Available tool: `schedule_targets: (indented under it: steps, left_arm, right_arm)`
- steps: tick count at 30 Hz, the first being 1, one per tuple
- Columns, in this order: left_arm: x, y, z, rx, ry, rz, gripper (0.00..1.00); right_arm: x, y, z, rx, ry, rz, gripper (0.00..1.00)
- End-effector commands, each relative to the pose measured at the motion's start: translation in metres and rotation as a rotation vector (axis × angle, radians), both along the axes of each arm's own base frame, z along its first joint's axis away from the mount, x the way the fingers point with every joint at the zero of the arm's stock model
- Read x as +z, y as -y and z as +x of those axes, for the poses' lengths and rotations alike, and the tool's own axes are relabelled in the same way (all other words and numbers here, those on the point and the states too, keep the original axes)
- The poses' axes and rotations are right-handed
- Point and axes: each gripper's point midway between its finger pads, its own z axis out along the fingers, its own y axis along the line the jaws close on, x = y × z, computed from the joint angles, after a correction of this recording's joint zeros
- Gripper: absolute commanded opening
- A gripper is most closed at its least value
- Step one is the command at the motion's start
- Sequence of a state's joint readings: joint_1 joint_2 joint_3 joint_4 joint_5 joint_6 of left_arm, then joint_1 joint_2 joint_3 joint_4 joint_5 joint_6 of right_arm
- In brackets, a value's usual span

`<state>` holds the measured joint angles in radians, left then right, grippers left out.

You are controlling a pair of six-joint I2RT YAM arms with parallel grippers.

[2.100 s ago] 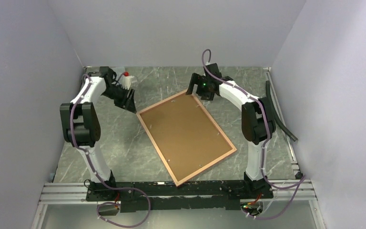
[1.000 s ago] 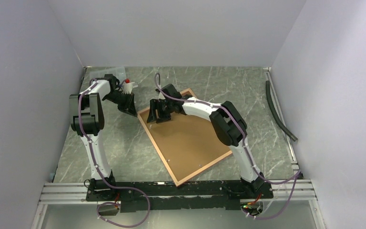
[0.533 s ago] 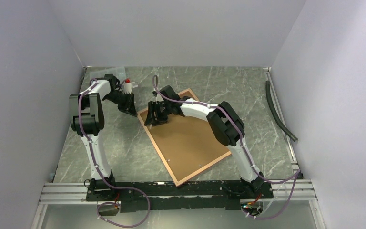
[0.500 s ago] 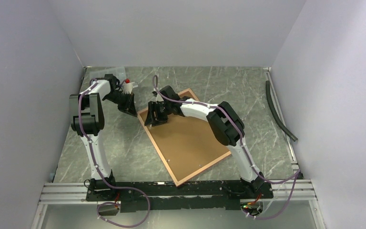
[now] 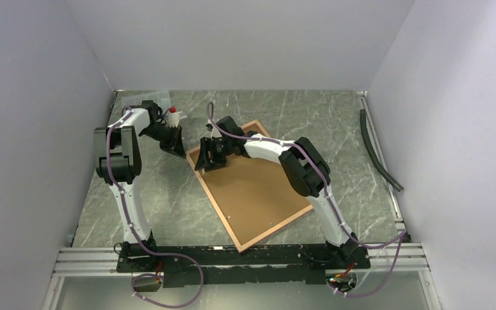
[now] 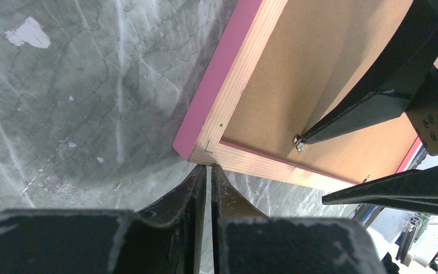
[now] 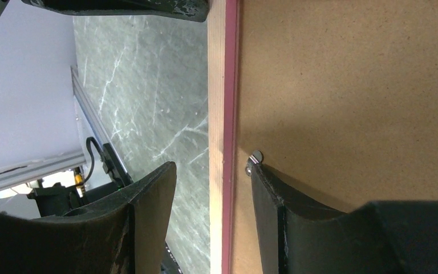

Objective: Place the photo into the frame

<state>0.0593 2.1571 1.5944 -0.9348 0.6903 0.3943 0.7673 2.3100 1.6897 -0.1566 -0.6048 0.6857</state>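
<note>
Grey-green marbled desk (image 5: 168, 200), walled in pale lilac on three sides, carried everything. Nearest me ran the metal rail (image 5: 245, 257), and the frame (image 5: 278, 226) lay face down just beyond it, turned at an angle, one corner almost reaching the rail. Its tan wood back was up, with the brown backing board (image 5: 258, 187) seated inside and a strip of pink showing along the outer edge.

The photo showed in none of my views; whether it sat under the board I could not tell.

Further out, my right hand (image 7: 212, 165) stood wide over the frame's far-left rim, one finger outside above the desk, the other down on the board against a small metal tab (image 7: 254, 156). My left hand (image 6: 208, 166) was pinched nearly closed on nothing, its tips at the frame's far-left corner.

I judged the frame light, stiff and thin, likely to skate on the smooth stone, so best held across the rim and braced at a corner. The tabs looked small and fiddly.

Open desk lay to the right of the frame and on the near left. On my left hand sat a white part (image 5: 175, 116) with a red cap, and a black hose (image 5: 378, 152) ran along the right edge.
</note>
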Motion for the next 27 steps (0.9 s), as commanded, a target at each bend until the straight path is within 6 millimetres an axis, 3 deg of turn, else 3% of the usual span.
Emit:
schedule_targets:
  steps: [1, 27]
  left_arm:
    - [-0.005, 0.010, 0.002, -0.020, 0.020, 0.014, 0.13]
    - [0.000, 0.015, 0.004, -0.021, 0.031, 0.007, 0.12]
  right_arm:
    - [-0.007, -0.010, -0.003, 0.026, -0.006, 0.015, 0.55]
    - [-0.012, -0.024, -0.021, 0.145, -0.047, 0.050, 0.52]
